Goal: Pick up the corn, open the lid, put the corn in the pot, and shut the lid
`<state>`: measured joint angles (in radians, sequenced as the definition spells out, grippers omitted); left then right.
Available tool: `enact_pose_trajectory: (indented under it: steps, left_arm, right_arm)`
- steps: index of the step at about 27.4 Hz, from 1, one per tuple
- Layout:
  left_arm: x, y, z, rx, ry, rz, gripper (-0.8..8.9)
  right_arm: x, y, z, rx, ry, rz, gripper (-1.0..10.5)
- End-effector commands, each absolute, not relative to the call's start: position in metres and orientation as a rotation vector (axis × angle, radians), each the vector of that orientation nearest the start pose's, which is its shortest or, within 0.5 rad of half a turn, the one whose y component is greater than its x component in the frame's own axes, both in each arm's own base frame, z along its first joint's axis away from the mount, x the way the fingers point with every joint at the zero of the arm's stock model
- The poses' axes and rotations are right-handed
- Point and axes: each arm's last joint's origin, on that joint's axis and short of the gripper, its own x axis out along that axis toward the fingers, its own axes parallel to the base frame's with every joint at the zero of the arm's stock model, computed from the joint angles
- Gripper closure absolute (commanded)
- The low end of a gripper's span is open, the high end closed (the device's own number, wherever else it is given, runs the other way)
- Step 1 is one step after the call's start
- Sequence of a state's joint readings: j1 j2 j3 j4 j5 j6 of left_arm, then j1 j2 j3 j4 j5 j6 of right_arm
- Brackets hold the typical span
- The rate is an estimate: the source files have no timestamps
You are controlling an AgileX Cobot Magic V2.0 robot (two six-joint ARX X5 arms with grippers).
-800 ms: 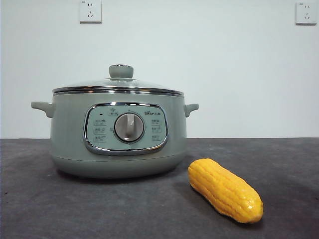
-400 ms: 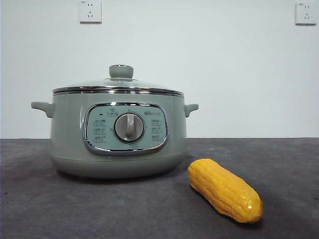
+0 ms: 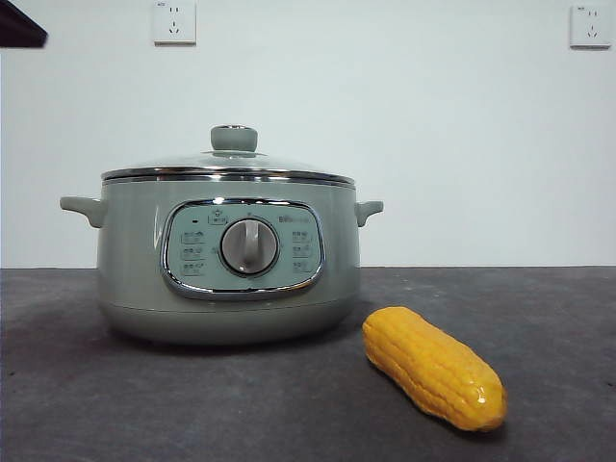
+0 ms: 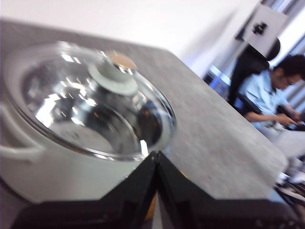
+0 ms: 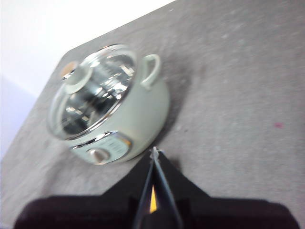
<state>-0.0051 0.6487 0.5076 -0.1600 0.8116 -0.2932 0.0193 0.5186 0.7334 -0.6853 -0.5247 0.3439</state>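
We see the corn [image 3: 435,368] lower right beside the lidded pot [image 3: 227,260] on the dark table [image 3: 96,404]; left gripper [image 4: 156,160] and right gripper [image 5: 154,153] both pinched together, holding nothing.

The main markings stand on the pot [image 3: 228,265], inside its chrome-framed control panel [image 3: 243,249]. To the upper right of the silver dial [image 3: 249,246] sits a short brand mark in pale print, too small to read letter by letter. Around the dial lie small pale icons with captions, three down each side and one above it, all too fine to make out. A small dark dot sits near the panel's upper left corner. The two wall sockets [image 3: 174,21] show their slots and a tiny mark at the upper left, too small to read. In the wrist views the panel is blurred and nothing can be read there.
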Motion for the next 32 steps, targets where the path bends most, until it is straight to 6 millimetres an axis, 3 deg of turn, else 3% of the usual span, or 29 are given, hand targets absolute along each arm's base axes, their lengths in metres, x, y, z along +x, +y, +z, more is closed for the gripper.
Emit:
enact_pose_trajectory:
  steps: [1,7,14,17,25,32]
  left_arm:
    - [0.145,-0.028,0.262,-0.418,0.447,-0.807,8.18]
    - [0.142,-0.040,0.256,-0.423,0.535,-0.878,8.18]
    - [0.134,-0.052,0.254,-0.419,0.627,-0.951,8.18]
    - [0.131,-0.057,0.255,-0.409,0.649,-0.981,8.18]
    - [0.123,-0.069,0.257,-0.383,0.700,-1.053,8.19]
    - [0.124,-0.069,0.266,-0.374,0.671,-1.037,8.19]
  right_arm:
    - [0.108,0.018,0.304,0.461,0.604,0.508,9.5]
    - [0.133,0.031,0.297,0.475,0.778,0.625,9.3]
    - [0.163,0.075,0.286,0.330,0.970,0.656,5.3]
    - [0.173,0.099,0.279,0.234,1.044,0.635,4.1]
    - [0.202,0.170,0.242,-0.058,1.265,0.532,4.0]
    - [0.226,0.196,0.195,-0.180,1.383,0.441,4.1]
